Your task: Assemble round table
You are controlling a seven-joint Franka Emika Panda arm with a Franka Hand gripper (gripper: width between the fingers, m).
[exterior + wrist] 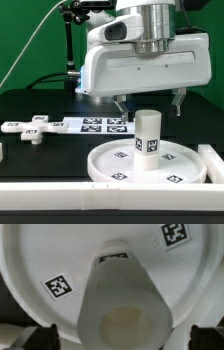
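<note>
The short thick cylinder leg [148,134] stands upright at the middle of the large rimmed round disc [115,168]. My gripper [150,104] hangs directly over the leg, open, with its fingertips just below the leg's top and wide of it on both sides. In the wrist view the leg [122,291] rises toward the camera from the disc [50,258], between the two dark fingertips [40,337], and the gripper [122,339] does not touch it. The cross-shaped four-arm piece [28,128] lies flat on the table at the exterior view's left.
The marker board [95,124] lies behind the disc. A long white straight-edged bar [90,196] runs along the front, with another white bar [212,165] at the exterior view's right of the disc. A black stand [68,50] rises at the back.
</note>
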